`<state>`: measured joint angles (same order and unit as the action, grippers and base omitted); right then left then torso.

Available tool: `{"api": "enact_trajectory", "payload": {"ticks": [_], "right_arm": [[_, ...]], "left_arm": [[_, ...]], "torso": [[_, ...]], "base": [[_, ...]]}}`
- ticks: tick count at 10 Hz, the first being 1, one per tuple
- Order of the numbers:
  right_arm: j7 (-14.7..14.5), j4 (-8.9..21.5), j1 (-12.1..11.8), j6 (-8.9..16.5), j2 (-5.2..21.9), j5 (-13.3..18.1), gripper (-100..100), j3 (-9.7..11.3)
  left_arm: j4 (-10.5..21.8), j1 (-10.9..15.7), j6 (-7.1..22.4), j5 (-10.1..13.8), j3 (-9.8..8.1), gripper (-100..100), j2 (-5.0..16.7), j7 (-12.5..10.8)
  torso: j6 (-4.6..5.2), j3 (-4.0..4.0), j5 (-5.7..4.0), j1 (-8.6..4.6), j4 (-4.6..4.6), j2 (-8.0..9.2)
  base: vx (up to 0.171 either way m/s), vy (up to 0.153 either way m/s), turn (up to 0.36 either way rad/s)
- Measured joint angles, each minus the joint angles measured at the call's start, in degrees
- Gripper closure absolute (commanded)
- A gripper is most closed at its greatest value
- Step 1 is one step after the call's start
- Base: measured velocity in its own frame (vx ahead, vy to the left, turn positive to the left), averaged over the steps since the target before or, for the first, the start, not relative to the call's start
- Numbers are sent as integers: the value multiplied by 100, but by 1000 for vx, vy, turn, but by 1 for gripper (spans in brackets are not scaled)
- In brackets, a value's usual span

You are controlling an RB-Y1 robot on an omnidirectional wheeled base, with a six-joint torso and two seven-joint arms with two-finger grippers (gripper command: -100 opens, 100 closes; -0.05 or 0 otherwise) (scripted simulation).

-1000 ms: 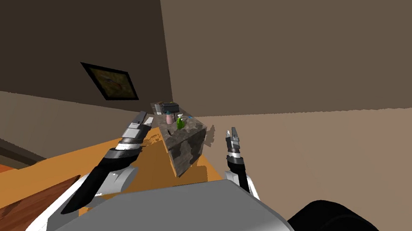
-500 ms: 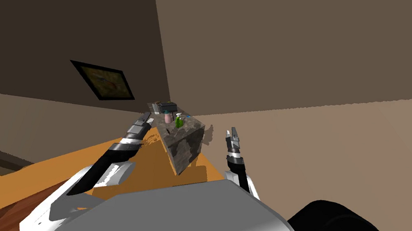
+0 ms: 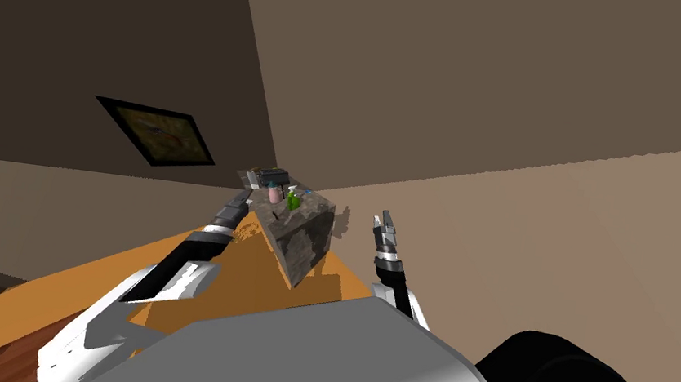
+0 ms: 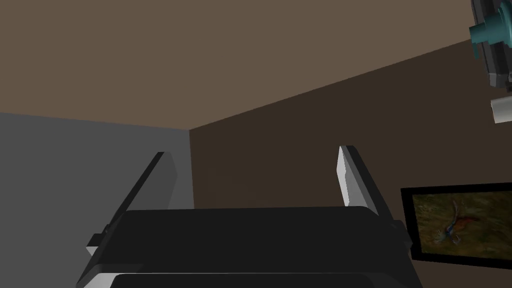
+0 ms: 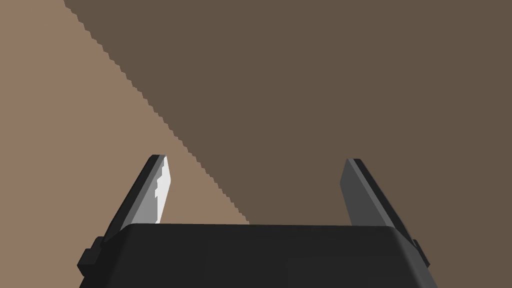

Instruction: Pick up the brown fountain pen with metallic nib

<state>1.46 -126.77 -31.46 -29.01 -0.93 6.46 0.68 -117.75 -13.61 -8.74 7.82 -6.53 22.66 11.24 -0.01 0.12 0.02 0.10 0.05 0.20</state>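
Left end effector [image 4: 253, 150] spread, beside grey block [image 3: 304, 237]; pen indiscernible.

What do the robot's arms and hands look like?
The left arm and right arm are white near the body, then black, with grey and white bands at the wrist. The left gripper and right gripper are each a dark box with two thin, light grey, blade-shaped fingers. No cables or markings show.

No text, label, brand, number or sign can be read on anything here.
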Motion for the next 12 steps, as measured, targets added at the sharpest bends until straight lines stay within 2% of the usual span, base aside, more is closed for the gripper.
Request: {"api": "enact_trajectory", "payload": {"ticks": [3, 5, 7, 8, 10, 12], "right_arm": [[0, 0, 0, 0, 0, 0, 0, 0], [0, 0, -1, 0, 0, 0, 0, 0], [0, 0, 0, 0, 0, 0, 0, 0], [0, 0, 0, 0, 0, 0, 0, 0], [0, 0, -1, 0, 0, 0, 0, 0], [0, 0, -1, 0, 0, 0, 0, 0]], "left_arm": [[315, 255, 557, 232, -155, -100, 316, 108], [474, 363, 860, 280, -176, -100, 373, 167], [733, 536, 1189, 415, -248, -100, 553, 230], [966, 681, 1337, 515, -290, -100, 690, 276], [1052, 718, 1618, 575, -323, -100, 749, 330], [1283, 888, 1941, 682, -371, -100, 862, 434]], "torso": [[2, -1, -1, -5, 0, -1], [-2, -7, -1, -6, -2, -12], [0, -6, -1, -3, -2, -11], [1, -5, -1, -2, -2, -9], [-3, -8, 0, -3, -3, -14], [-2, -8, 0, -1, -3, -15]], "base": [[-54, -1, -92], [-25, -2, -52], [-42, 4, -105], [-37, 6, -84], [-20, 6, -76], [-20, 4, -30]]}}
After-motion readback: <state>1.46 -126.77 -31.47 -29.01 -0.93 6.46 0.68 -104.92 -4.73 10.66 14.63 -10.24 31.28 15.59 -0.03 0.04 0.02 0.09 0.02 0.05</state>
